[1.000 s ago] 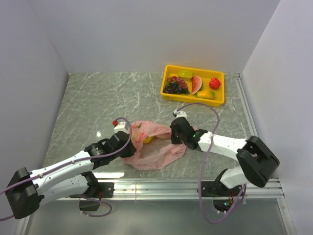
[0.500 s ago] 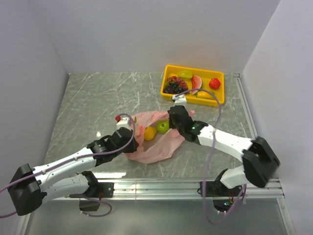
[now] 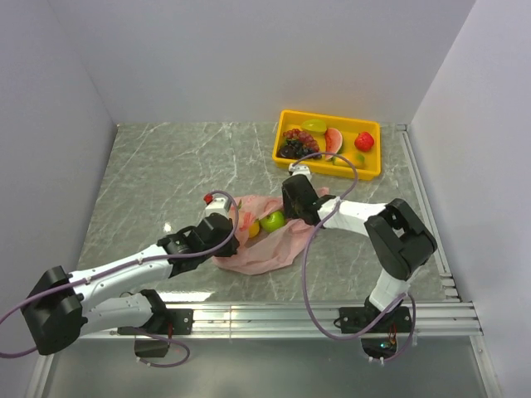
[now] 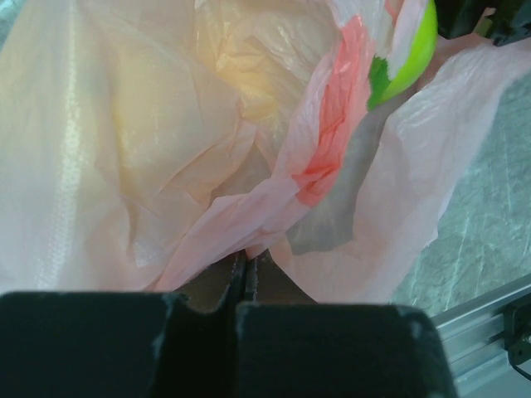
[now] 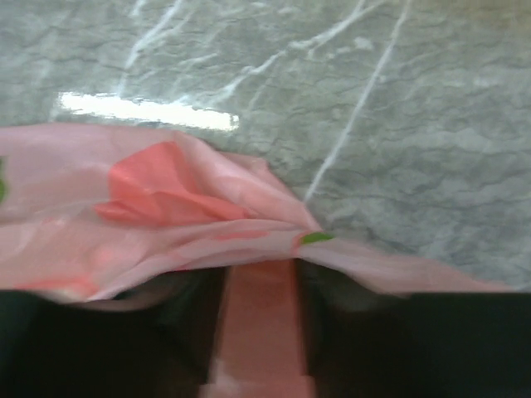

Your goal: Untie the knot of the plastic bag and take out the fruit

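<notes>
Your left gripper [image 4: 246,261]: clamped on plastic bag [image 3: 265,245] | your right gripper [image 5: 257,286]: jaws parted, pink film between | green fruit [image 3: 274,220]: showing amid bag folds

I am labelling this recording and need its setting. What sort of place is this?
Most likely a robot test cell in a lab, not a home. Plain white walls box in a marble-patterned table, and the left arm and the right arm sit mounted on a metal rail at its near edge.
</notes>
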